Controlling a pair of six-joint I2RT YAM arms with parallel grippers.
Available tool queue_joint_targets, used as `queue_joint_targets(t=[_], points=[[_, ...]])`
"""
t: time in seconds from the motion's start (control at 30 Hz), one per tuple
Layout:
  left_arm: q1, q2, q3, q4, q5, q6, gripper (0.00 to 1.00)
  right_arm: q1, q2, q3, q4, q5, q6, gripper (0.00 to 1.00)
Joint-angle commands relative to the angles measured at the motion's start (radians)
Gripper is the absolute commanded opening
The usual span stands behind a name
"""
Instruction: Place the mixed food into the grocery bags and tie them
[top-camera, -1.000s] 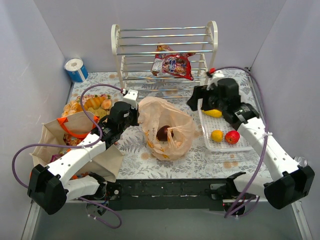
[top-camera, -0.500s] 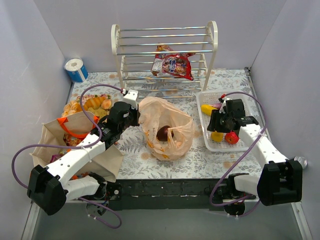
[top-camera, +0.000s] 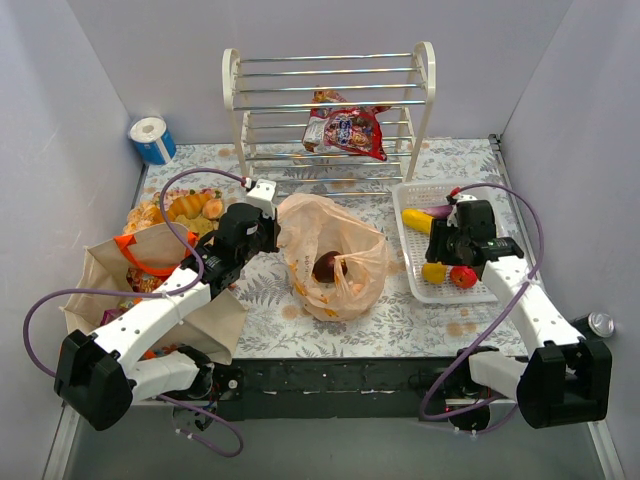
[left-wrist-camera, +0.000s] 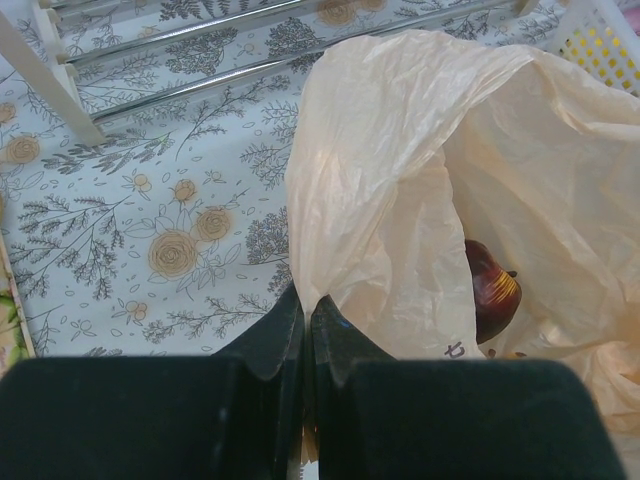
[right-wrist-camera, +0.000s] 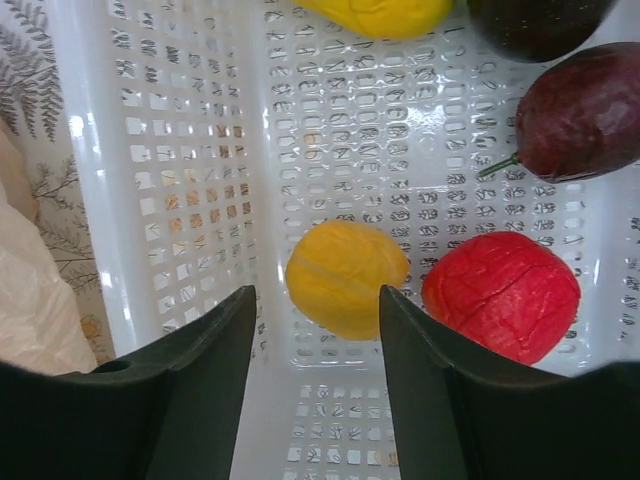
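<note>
Directly ahead of your right gripper (right-wrist-camera: 315, 296), whose jaws stand apart over the white basket (right-wrist-camera: 180, 150), lies the roundish yellow fruit (right-wrist-camera: 345, 278), centred between them, while your left gripper (left-wrist-camera: 308, 302), clamped on the rim of the plastic bag (left-wrist-camera: 400, 150), sits well apart.

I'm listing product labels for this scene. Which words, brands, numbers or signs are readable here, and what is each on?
No text reads clearly in any view.
Red snack packet on the rack: it carries printing, too small to read.
Peach plastic bag: one small dark printed mark near the lower edge in the left wrist view, partly cut off, unreadable.
Blue-and-white roll: no legible label.
</note>
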Motion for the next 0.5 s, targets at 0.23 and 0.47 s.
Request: queue_joint_targets(t=[0.23, 0.47], points=[[0.003, 0.01, 0.01, 0.001, 0.045, -0.011, 0.0, -0.008, 0.09, -0.071, 0.073, 0.046, -0.013, 0.6], [0.005, 0.022, 0.003, 0.006, 0.025, -0.006, 0.0, -0.008, 0.218, -0.071, 0.073, 0.061, -0.01, 0.63]])
